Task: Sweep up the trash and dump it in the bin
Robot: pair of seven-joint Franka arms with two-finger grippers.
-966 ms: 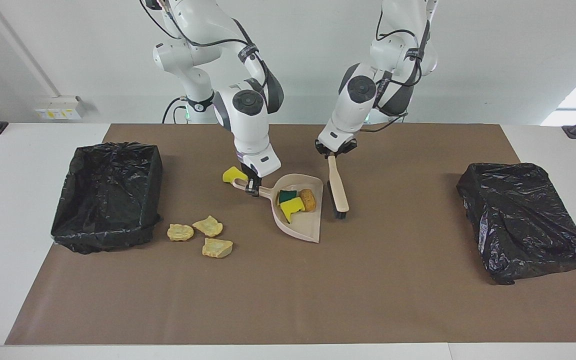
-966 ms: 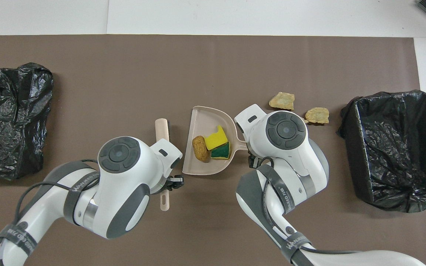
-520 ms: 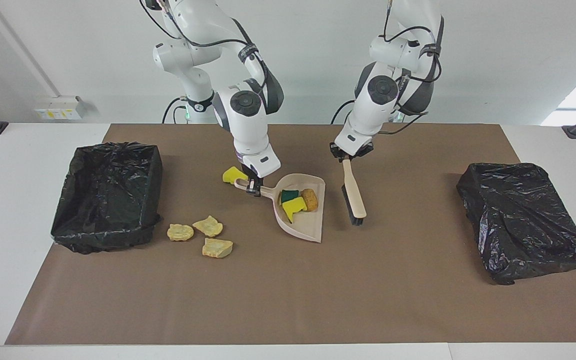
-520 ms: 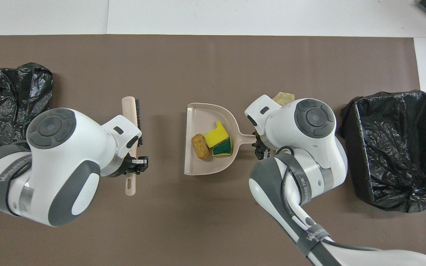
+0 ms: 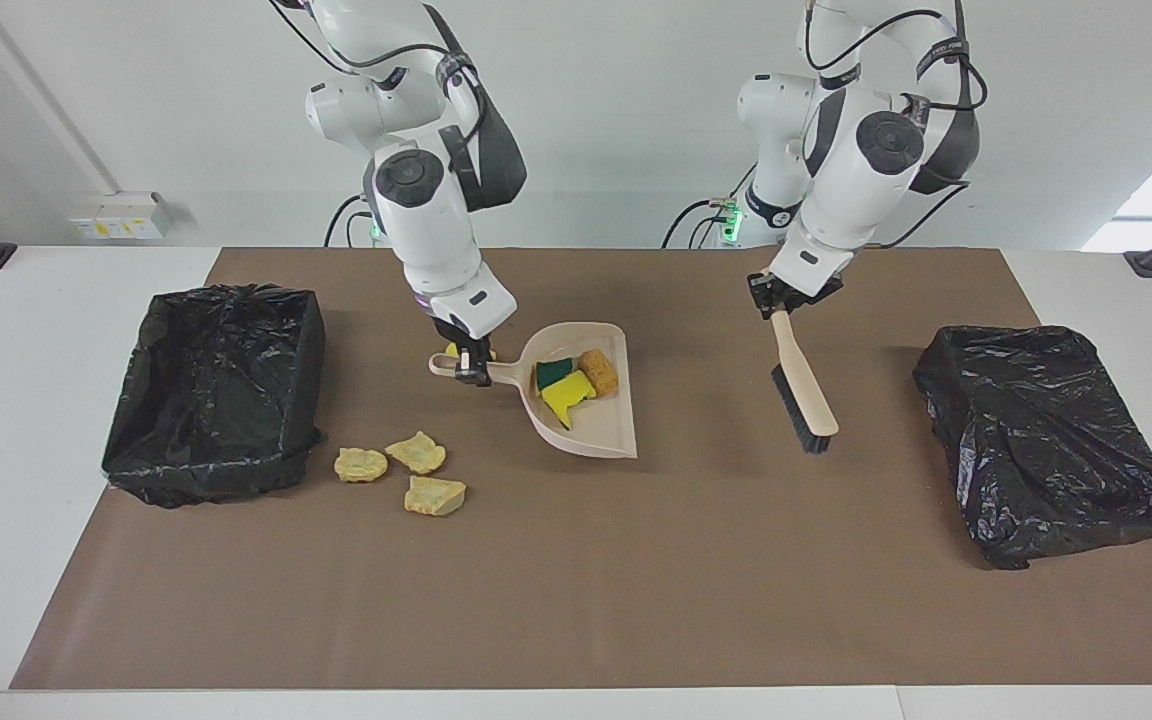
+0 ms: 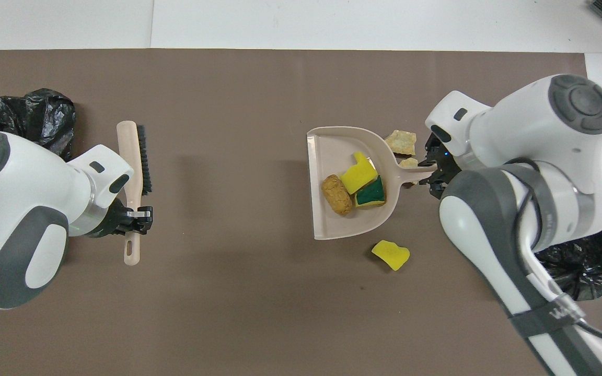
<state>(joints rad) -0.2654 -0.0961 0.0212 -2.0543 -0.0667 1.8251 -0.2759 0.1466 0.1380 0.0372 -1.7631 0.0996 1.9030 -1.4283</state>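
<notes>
Brown matting covers the table [image 5: 576, 600]. Farthest from the robots lie three tan lumps [image 5: 401, 470] (beside the open bin [image 5: 216, 390]). Right gripper [image 5: 473, 365] clenches the raised dustpan [image 5: 586, 430], carrying sponges and nugget [image 5: 598, 371]; left gripper [image 5: 781, 300] grasps the brush [image 5: 804, 390], hanging tilted.

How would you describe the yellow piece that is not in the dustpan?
Find the beige dustpan mid-table. On the mat beside it, nearer to the robots, lies one yellow sponge wedge. Unlike the yellow piece in the pan, it lies alone on bare mat.
</notes>
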